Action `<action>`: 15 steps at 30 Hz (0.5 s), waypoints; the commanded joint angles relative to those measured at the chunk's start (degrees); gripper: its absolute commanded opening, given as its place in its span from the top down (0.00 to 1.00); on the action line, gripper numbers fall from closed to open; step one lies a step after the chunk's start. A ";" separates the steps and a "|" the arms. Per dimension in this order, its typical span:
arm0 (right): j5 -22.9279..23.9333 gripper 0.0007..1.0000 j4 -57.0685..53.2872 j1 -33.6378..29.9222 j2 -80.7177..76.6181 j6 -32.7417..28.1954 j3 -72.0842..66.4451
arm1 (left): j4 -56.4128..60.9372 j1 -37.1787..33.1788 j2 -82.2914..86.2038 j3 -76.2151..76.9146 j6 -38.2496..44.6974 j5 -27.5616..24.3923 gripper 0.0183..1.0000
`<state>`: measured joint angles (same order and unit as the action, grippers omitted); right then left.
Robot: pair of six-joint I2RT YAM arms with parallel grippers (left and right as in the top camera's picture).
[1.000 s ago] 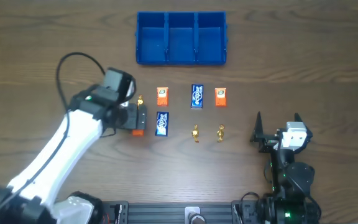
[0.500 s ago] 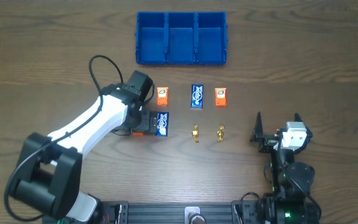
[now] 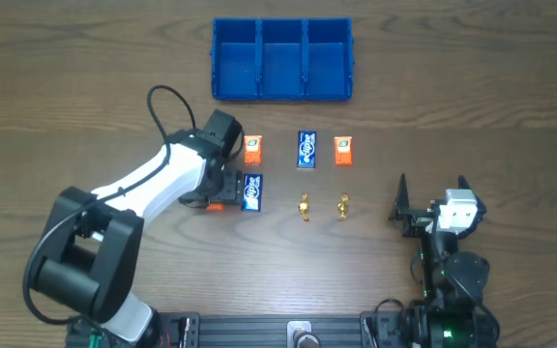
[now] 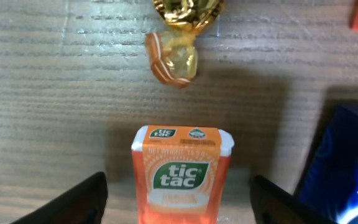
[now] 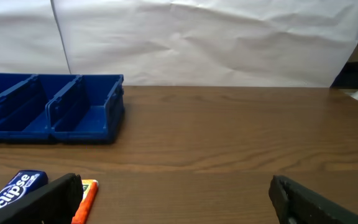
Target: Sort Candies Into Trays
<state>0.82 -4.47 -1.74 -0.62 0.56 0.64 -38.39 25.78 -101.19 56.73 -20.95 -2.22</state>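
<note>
My left gripper [image 4: 179, 208] is open, low over the table, with an orange mint box [image 4: 182, 171] lying between its fingers, untouched. Just beyond the box lies a gold-wrapped candy [image 4: 176, 53], and a blue gum pack [image 4: 347, 162] lies beside it. From above, the left gripper [image 3: 217, 189] sits left of that blue pack [image 3: 252, 191]. Two more orange boxes [image 3: 252, 149] [image 3: 343, 151], a second blue pack [image 3: 306, 149] and two gold candies [image 3: 305, 208] [image 3: 343, 206] lie mid-table. The blue three-bin tray [image 3: 281, 60] stands at the back. My right gripper [image 3: 431, 196] is open near its base.
The right wrist view looks across bare wood to the blue tray [image 5: 55, 109], with a blue pack [image 5: 14, 190] and an orange box [image 5: 87, 193] nearby. A white sheet hangs behind the table. A black cable [image 3: 162, 106] loops off the left arm.
The left arm has swung right, bringing its wrist closer to the orange box and the blue pack. The candies and the right arm have stayed put.
</note>
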 commanded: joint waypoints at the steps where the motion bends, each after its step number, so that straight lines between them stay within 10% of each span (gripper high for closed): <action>1: -0.35 0.00 -0.28 -0.22 0.39 -0.83 -0.20 | 0.70 0.09 -1.99 -0.02 -0.61 1.16 0.37; 15: -0.35 0.00 -0.28 -0.22 0.39 -0.83 -0.20 | 0.94 0.11 -1.16 0.02 -3.10 1.14 0.71</action>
<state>0.82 -4.47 -1.74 -0.62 0.56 0.64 -37.23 25.78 -101.84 56.82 -22.48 -2.24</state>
